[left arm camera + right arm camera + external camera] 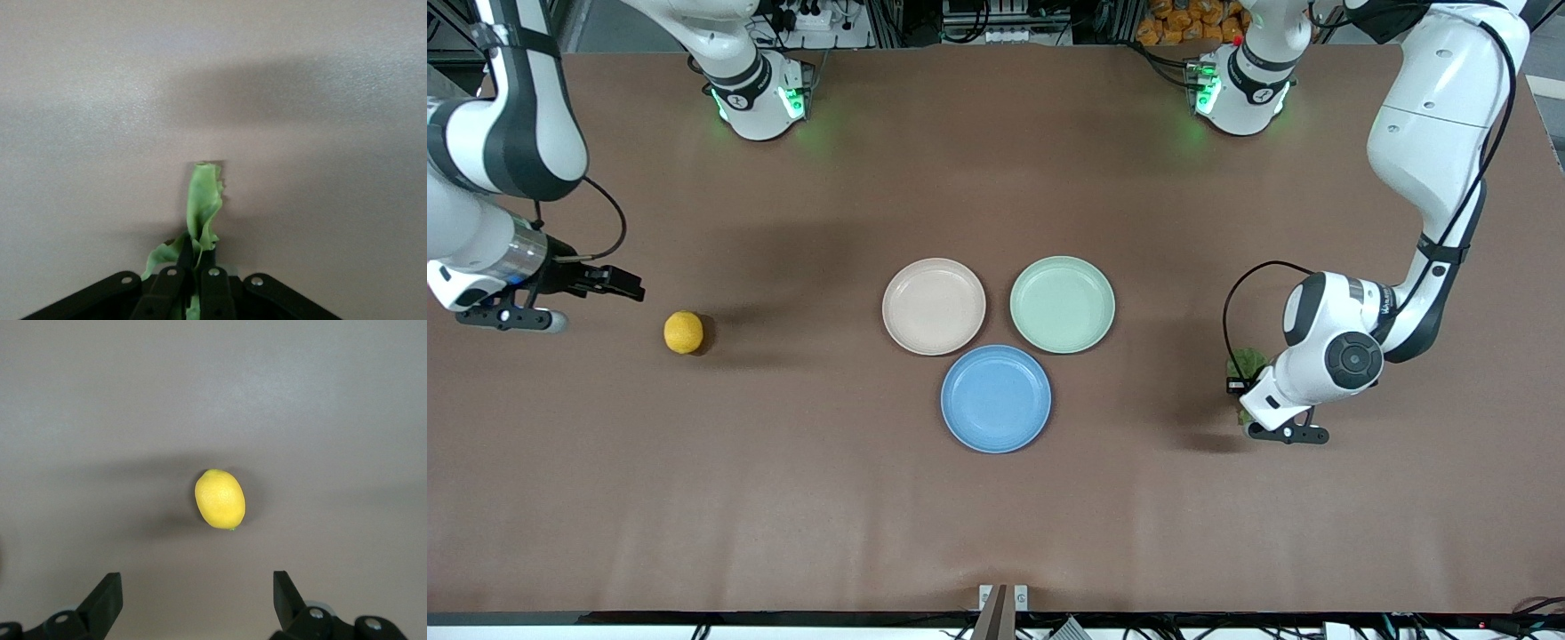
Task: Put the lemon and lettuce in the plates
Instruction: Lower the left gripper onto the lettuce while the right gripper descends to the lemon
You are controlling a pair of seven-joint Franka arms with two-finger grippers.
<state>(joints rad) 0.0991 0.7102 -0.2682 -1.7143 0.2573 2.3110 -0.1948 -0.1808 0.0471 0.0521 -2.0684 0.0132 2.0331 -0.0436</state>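
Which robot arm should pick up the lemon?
The right arm, probably. Its gripper is open and close to the lemon, at its own end of the table. The left gripper is busy, shut on the lettuce at the table's left-arm end.

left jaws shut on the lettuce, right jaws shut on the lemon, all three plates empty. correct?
One thing is off: the right gripper is not shut on the lemon. The right wrist view shows its jaws wide open, with the lemon lying free on the table ahead of them. The rest holds: the left gripper is shut on the lettuce, and the pink plate, green plate and blue plate are empty.
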